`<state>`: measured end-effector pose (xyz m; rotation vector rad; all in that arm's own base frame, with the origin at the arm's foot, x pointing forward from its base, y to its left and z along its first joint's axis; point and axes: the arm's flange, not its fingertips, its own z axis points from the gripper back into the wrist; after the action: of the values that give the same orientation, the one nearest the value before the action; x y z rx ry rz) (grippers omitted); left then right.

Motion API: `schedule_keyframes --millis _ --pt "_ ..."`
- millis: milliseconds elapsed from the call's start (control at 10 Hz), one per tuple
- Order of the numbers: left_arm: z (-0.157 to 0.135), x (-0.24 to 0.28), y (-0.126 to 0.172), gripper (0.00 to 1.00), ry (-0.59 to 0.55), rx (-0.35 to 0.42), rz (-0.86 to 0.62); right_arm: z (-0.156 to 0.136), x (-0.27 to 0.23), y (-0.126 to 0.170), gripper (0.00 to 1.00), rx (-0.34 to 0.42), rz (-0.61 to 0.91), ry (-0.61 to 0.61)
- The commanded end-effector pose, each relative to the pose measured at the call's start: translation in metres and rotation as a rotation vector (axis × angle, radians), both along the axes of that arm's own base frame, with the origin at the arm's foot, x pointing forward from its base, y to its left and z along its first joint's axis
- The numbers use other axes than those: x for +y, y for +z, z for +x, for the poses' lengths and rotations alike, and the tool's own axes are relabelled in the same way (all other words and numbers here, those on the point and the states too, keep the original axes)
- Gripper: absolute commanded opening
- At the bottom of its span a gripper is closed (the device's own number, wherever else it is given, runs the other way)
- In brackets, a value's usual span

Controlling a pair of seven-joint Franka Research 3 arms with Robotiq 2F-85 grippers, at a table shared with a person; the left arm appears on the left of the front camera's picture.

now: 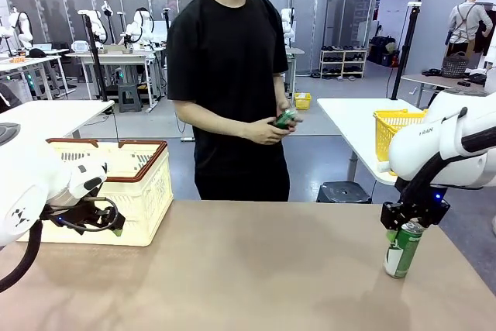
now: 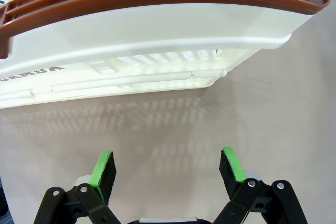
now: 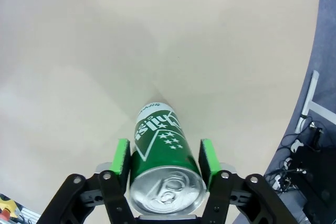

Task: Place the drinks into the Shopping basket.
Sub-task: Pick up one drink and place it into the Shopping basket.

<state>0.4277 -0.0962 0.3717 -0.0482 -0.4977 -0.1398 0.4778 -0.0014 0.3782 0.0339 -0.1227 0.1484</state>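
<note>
The front camera looks across the desk [image 1: 256, 269] toward the person [image 1: 229, 83], with the Shopping basket [image 1: 147, 191] at picture left. The left wrist camera hangs low, close before the basket's lettered side, behind the left claw [image 2: 167, 153]. Well away from the basket, the right wrist camera looks steeply down the right claw [image 3: 164, 144] onto the green can [image 3: 157, 129], which the front view shares.

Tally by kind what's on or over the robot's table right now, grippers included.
Drink cans: 1, the green can, held in the right gripper.
Baskets: 1, the Shopping basket.
Grippers: 2, counting the left gripper, open near the basket.
Total: 4.
</note>
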Motion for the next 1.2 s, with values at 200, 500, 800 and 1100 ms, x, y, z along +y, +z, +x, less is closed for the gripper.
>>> schedule_keyframes --millis 200,500,800,1100 --pt "0.001 -0.001 -0.001 1.0 -0.001 -0.009 -0.004 0.003 -0.002 0.001 0.38 0.009 0.018 -0.004" --pt "0.001 -0.001 -0.001 1.0 -0.001 -0.009 -0.004 0.002 0.001 0.002 0.16 0.009 -0.005 -0.022" --pt "0.001 -0.001 -0.001 1.0 -0.001 -0.009 -0.004 -0.008 0.018 0.03 0.04 0.004 0.013 -0.081" --pt "0.001 -0.001 -0.001 1.0 -0.001 -0.009 -0.004 -0.033 0.034 0.079 0.04 -0.017 -0.022 -0.12"
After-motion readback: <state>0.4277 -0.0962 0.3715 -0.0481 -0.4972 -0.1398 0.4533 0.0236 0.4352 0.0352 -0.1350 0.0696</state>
